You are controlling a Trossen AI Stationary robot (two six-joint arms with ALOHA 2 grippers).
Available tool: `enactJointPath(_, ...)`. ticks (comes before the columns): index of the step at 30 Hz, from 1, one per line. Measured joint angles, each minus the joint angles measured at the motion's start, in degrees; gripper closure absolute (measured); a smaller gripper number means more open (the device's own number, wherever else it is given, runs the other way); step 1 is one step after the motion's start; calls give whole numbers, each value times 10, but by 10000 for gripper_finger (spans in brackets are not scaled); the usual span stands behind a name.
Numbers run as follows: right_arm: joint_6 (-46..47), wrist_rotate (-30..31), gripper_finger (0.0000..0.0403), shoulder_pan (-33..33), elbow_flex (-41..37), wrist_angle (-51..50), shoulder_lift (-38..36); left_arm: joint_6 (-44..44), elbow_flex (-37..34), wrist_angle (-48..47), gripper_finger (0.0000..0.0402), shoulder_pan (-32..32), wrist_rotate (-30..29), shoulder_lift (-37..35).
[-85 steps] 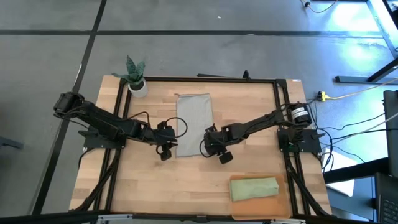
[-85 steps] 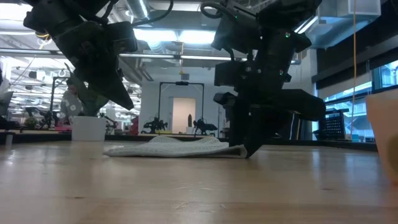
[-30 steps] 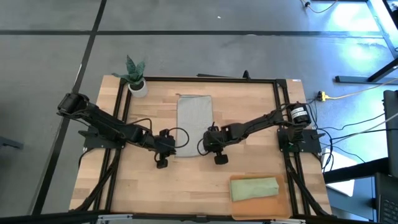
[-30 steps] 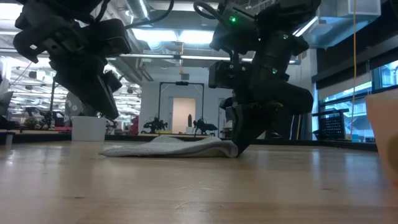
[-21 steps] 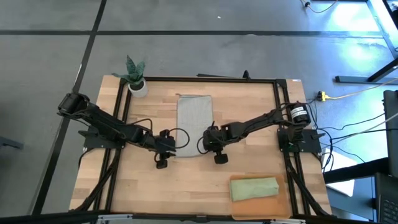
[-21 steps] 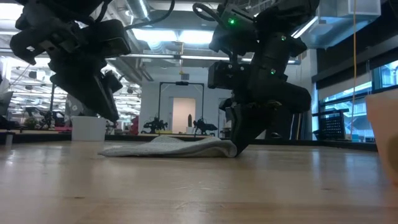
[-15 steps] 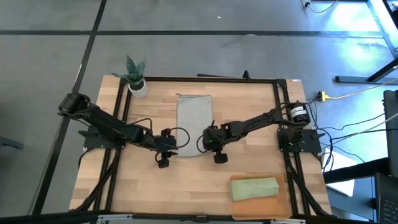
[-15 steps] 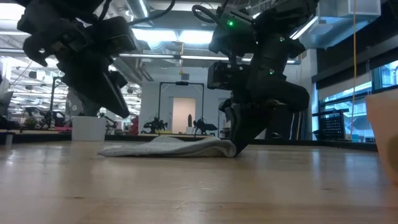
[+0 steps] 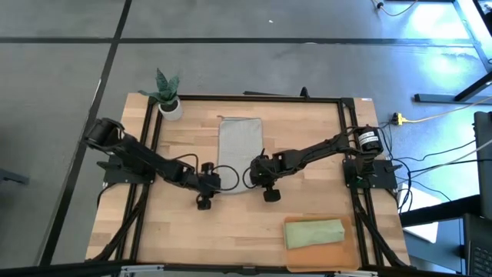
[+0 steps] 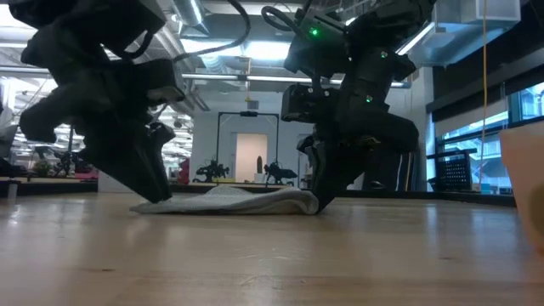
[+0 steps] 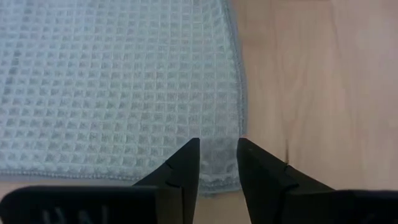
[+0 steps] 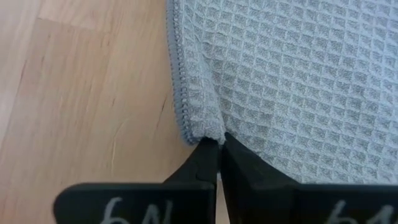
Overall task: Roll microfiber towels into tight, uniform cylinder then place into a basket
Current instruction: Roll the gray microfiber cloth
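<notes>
The left gripper [image 11: 217,155] has dropped to the grey towel [image 9: 239,152]'s near left corner, fingers spread astride it. The right gripper [image 12: 219,149] stays pinching the near right corner, mid-table [image 9: 307,208].

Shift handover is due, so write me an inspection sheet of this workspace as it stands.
Surface: pale wood table, black frame around it.
Job's things: grey towel lying flat, unrolled, mid-table; green towel rolled, inside the orange tray at the near right corner.
Clutter: small potted plant at the far left corner.
Grippers: left claw open, astride the grey towel's near left corner; right claw shut on the grey towel's near right corner.
Cables: black loops at both wrists; yellow cable on the floor, right.
Surroundings: grey floor; lit hall behind the table; no people seen.
</notes>
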Motion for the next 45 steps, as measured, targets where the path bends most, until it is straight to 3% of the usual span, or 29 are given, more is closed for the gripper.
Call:
enactJointPath(14,1,0,393,0,0,-1,0,-19,3,11,307,-7,-10,53)
enactJointPath(19,22,-7,393,0,0,-2,-1,-21,3,3,368,-6,-10,49)
enactJointPath(21,35,-19,393,-1,0,-3,-2,-45,8,-17,392,-6,-10,43)
enactJointPath(24,52,-21,393,0,0,-11,-8,-109,25,-72,397,6,9,25)
enactJointPath(31,122,-70,393,0,0,-15,-33,-132,75,-190,401,30,55,0)
enactJointPath(41,306,-83,393,-12,0,-35,-47,-179,147,-295,401,72,8,1)
enactJointPath(45,342,-56,393,-15,0,-36,-59,-181,152,-311,401,92,5,1)
